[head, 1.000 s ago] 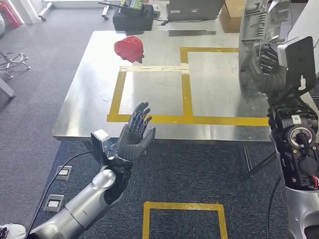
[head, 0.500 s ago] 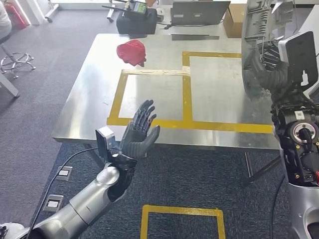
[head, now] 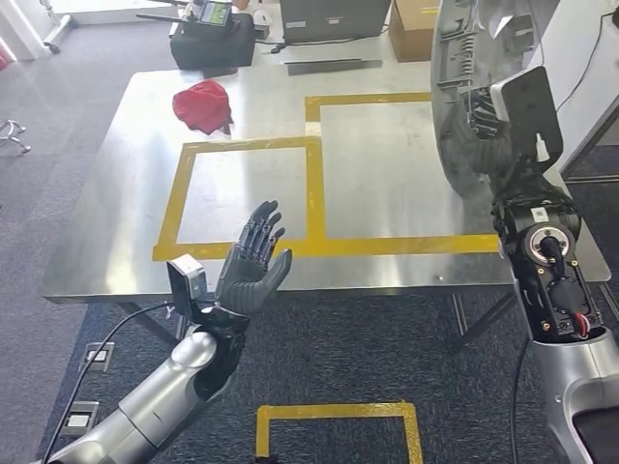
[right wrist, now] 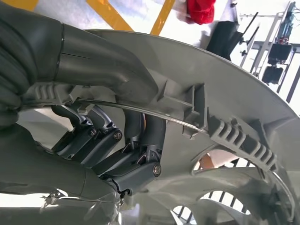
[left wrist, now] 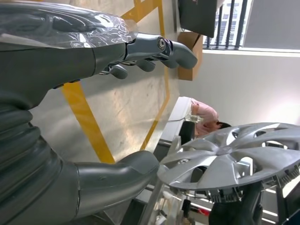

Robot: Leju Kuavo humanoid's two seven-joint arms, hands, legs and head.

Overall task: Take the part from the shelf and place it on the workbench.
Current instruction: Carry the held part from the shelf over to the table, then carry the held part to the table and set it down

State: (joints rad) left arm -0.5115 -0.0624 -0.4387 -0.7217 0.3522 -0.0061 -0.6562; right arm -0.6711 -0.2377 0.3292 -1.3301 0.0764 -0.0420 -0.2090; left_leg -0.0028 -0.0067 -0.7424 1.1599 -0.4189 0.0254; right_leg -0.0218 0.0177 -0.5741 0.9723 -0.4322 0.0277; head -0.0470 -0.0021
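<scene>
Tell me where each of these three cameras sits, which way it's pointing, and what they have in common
Head view: high on the robot, looking forward and down over the steel workbench; both arms show, left hand open, right hand holding the hubcap.
Left wrist view: behind the left hand, facing across the workbench toward the hubcap.
Right wrist view: behind the right hand, close against the hubcap's ribbed back.
Shared: all three show the hubcap and the workbench's yellow tape; head and right wrist views also share the red cloth.
</scene>
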